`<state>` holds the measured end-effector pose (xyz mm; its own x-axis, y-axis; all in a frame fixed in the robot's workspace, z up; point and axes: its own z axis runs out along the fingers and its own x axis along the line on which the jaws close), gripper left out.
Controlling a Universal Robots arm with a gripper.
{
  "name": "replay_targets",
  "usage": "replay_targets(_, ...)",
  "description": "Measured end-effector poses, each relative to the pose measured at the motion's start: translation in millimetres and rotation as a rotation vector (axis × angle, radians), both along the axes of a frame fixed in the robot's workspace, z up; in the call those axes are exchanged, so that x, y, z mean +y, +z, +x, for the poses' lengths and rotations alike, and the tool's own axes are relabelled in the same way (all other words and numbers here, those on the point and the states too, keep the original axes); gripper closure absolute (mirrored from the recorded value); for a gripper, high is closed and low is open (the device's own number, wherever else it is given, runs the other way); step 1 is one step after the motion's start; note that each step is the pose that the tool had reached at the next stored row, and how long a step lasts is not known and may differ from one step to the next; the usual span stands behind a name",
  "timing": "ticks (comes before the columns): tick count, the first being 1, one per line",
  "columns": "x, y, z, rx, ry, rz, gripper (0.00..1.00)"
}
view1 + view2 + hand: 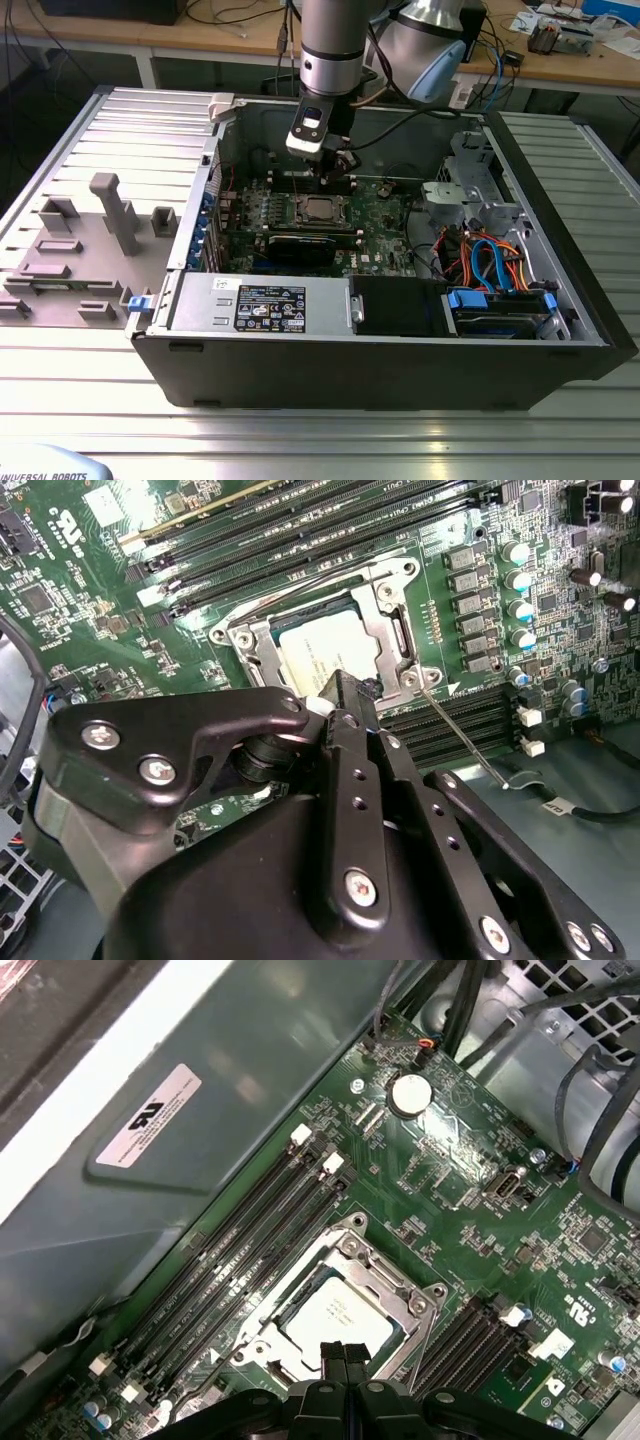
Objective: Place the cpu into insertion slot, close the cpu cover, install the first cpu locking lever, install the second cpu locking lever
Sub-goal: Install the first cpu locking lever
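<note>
The cpu [322, 652] lies flat in the insertion slot [246, 640] on the green board, dull silver top showing. The cpu cover [388, 630], a silver frame, lies down around it. One thin wire lever [462, 738] sticks out from the socket's corner across the memory slots. Another wire lever [335, 573] runs along the opposite side of the socket. My gripper [343, 1354] hovers just over the socket's edge, its black fingers shut together with nothing between them. In the exterior view the gripper [330, 178] hangs above the cpu [320, 209] inside the open computer case.
Long memory slots [235, 1250] flank the socket on both sides. A black card [300, 247] and a power supply [260, 300] sit nearer the case front. Orange and blue cables [490, 260] fill the exterior view's right. Grey fixture blocks [110, 215] stand outside the case.
</note>
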<state>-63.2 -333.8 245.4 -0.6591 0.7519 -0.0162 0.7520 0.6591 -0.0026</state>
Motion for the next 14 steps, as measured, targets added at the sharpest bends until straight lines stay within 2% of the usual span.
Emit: replay_targets(14,0.0,0.0,0.0,0.0,0.007,0.0001,0.89)
